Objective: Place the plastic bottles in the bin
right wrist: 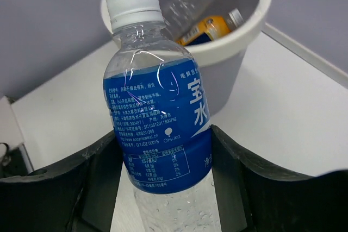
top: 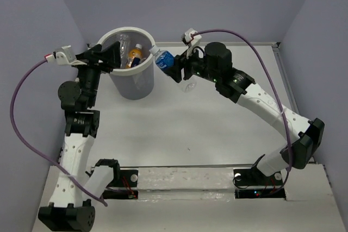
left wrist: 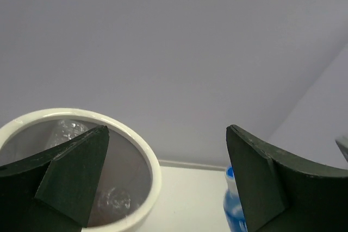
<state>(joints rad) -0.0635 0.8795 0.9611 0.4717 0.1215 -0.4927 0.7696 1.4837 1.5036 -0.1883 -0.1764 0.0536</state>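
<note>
My right pincer (right wrist: 163, 148) gripping the blue-labelled bottle (right wrist: 157, 112) just beside the bin (right wrist: 239, 42), left pincer (left wrist: 167, 150) spread over its rim, bottle's base cropped

Top: high behind arms (top: 73, 150), down on whole table (top: 217, 129). Left wrist: close, level with bin (left wrist: 154, 177) rim. Right wrist: tight on bottle (right wrist: 157, 118), bin beyond. All share bin, probably bottle.

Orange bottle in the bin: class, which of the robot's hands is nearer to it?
Left. The left hand hangs open over the left rim of the bin, close to the orange bottle. The right hand is outside its right rim, gripping the blue-labelled bottle.
</note>
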